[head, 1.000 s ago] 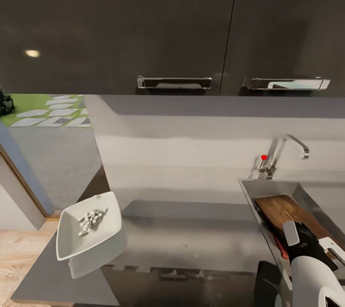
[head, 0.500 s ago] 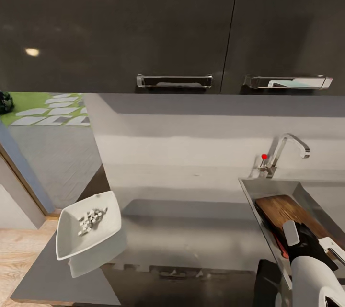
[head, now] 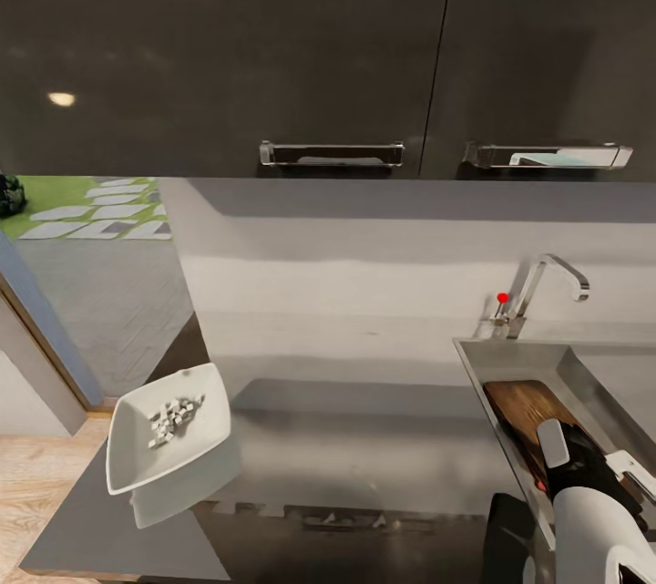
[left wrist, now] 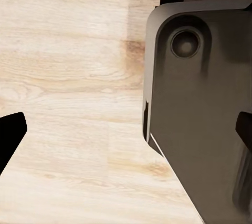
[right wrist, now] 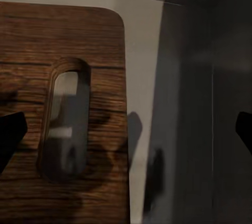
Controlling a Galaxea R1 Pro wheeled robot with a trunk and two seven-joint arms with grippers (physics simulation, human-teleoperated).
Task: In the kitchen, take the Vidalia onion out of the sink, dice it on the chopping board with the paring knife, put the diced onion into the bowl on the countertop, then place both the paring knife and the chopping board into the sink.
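Note:
The brown chopping board [head: 528,402] lies inside the steel sink [head: 474,356] at the right. My right arm [head: 592,511] reaches down over the board's near end. In the right wrist view my right gripper [right wrist: 126,132] is open, with the board's slot handle hole [right wrist: 63,124] between its spread fingertips [right wrist: 10,137] and touching neither. A red sliver [head: 539,479] beside the board looks like the paring knife's handle; its blade is hidden. The white square bowl [head: 205,443] sits on the grey countertop [head: 364,447] at the left, with the diced onion [head: 173,415] in it. My left gripper [left wrist: 126,135] is open and holds nothing.
The chrome tap [head: 547,279] with its red-tipped lever [head: 502,298] stands behind the sink. Dark wall cabinets [head: 319,46] hang above the worktop. The left wrist view looks down on light wooden floor [left wrist: 68,77] and a dark part of the robot [left wrist: 199,119].
The chopping board has dropped a little lower into the basin and looks darker. My right arm has barely moved. The bowl and the dice stay as they were.

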